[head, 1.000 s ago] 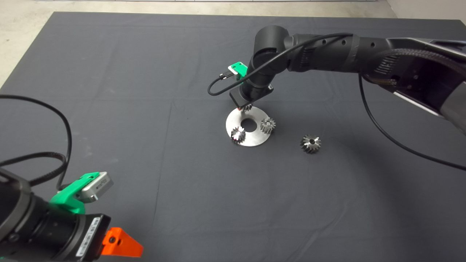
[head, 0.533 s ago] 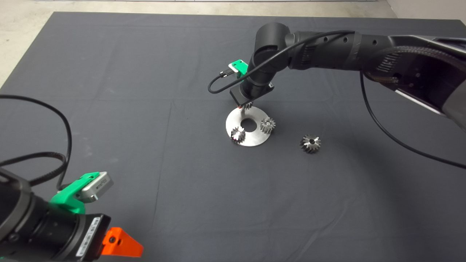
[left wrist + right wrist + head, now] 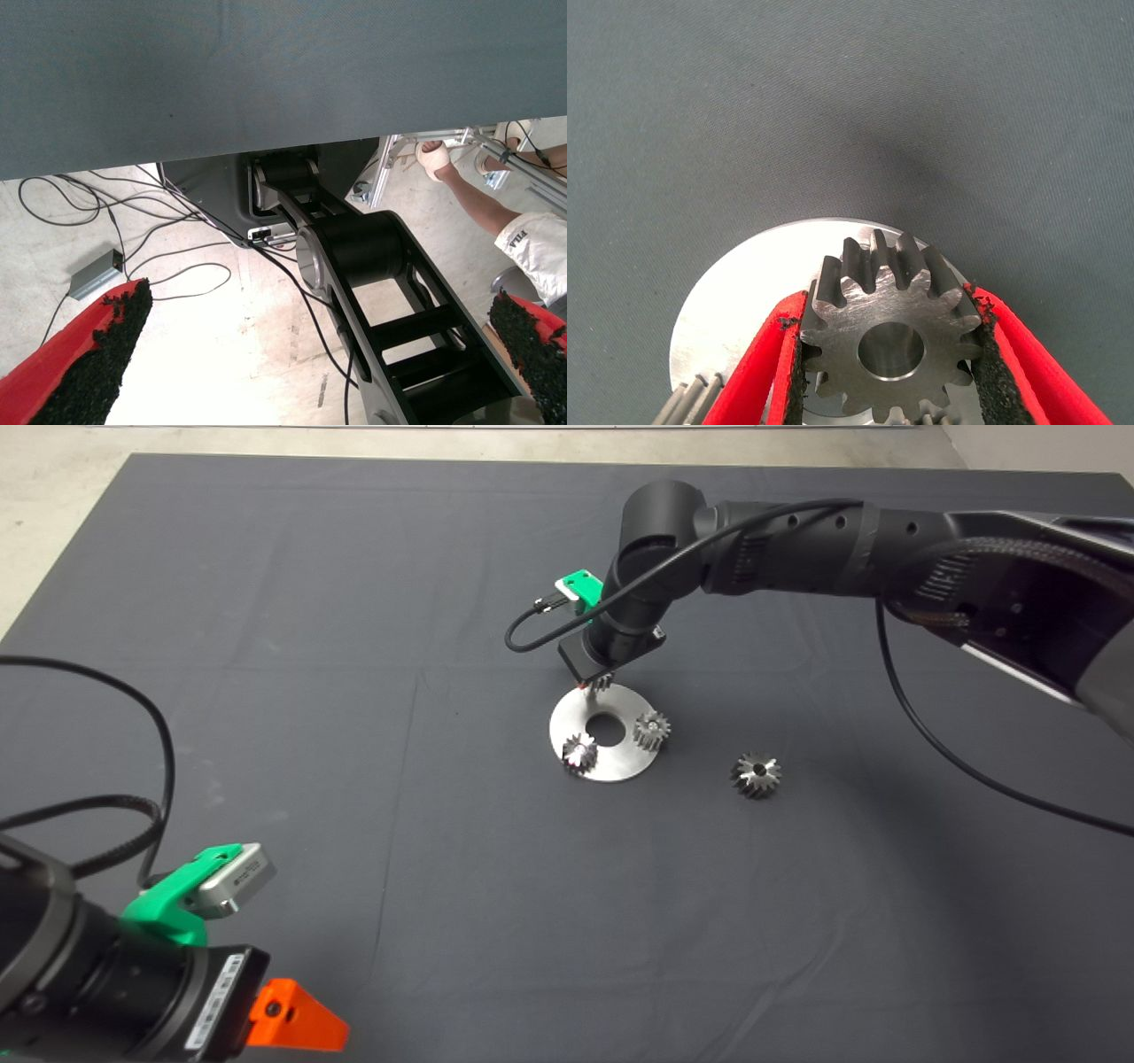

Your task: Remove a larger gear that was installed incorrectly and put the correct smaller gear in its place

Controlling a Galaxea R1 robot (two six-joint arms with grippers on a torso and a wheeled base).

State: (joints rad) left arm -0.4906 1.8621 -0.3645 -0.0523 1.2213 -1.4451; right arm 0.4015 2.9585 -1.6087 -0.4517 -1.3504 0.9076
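My right gripper [image 3: 595, 684] is shut on the smaller gear [image 3: 605, 683], a dull grey spur gear with a dark centre hole, held over the far edge of the round steel plate [image 3: 620, 763]. In the right wrist view the red fingers [image 3: 757, 381] clamp the smaller gear [image 3: 890, 345] from both sides, with the plate [image 3: 735, 301] beneath it. Whether the gear touches the plate I cannot tell. The larger gear [image 3: 756, 774], with long pointed teeth, lies on the mat to the right of the plate. My left gripper [image 3: 292, 1023] sits parked at the lower left, open.
Two bright small gears [image 3: 579, 752] [image 3: 652, 729] stand on the plate beside its centre hole. The left wrist view looks past the mat's edge at floor cables, the robot base [image 3: 354, 257] and a person's arm [image 3: 483, 208].
The right arm has shifted very slightly upward with the smaller gear still in its fingers. The plate, the other gears and the left arm have stayed put.
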